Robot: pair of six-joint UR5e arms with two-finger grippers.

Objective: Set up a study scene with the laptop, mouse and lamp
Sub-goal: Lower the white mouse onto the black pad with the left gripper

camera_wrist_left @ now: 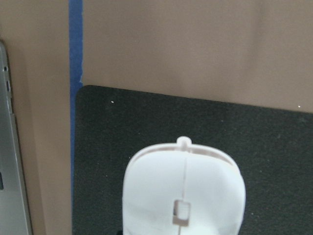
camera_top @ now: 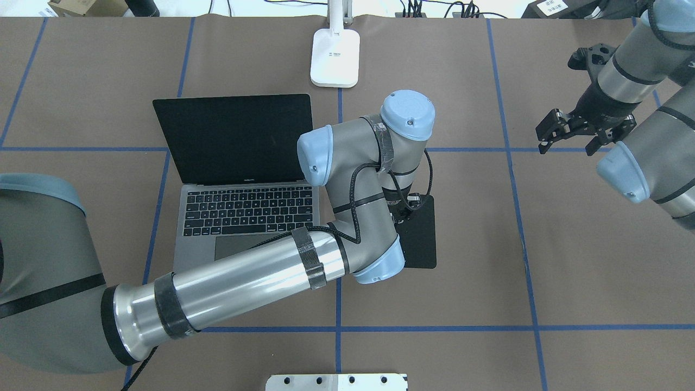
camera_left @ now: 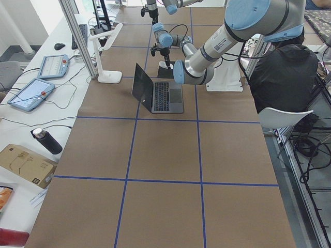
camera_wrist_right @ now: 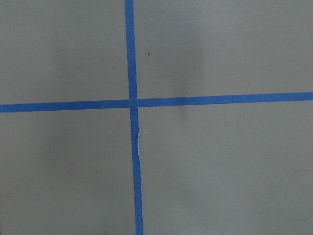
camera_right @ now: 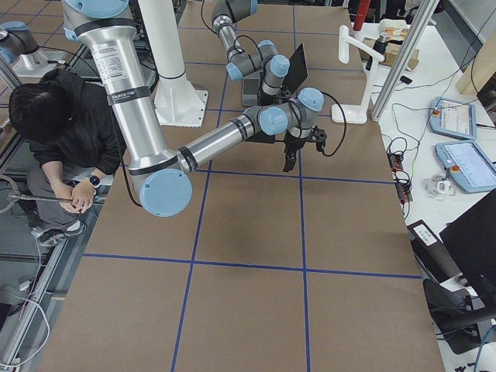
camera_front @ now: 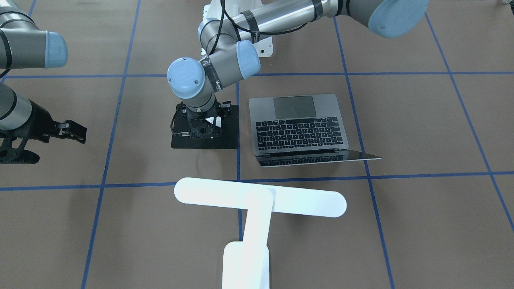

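The laptop (camera_front: 299,124) (camera_top: 239,163) stands open on the table, keys toward the robot. The white lamp (camera_front: 261,200) stands behind it; only its base (camera_top: 335,57) shows in the overhead view. My left gripper (camera_front: 202,124) is low over a flat black pad (camera_front: 225,136) (camera_top: 421,239) beside the laptop. It looks shut on the white mouse (camera_wrist_left: 183,196) (camera_front: 213,119), just above the pad; its fingers are out of the left wrist view. My right gripper (camera_top: 567,136) (camera_front: 74,130) is open and empty, raised off to the robot's right.
The white bolted pedestal (camera_top: 336,382) is at the robot's base. A person (camera_right: 46,124) crouches beside the table near it. Tablets (camera_left: 31,93), a bottle (camera_left: 46,140) and cables lie on the side bench. Blue tape lines (camera_wrist_right: 131,103) grid the brown table.
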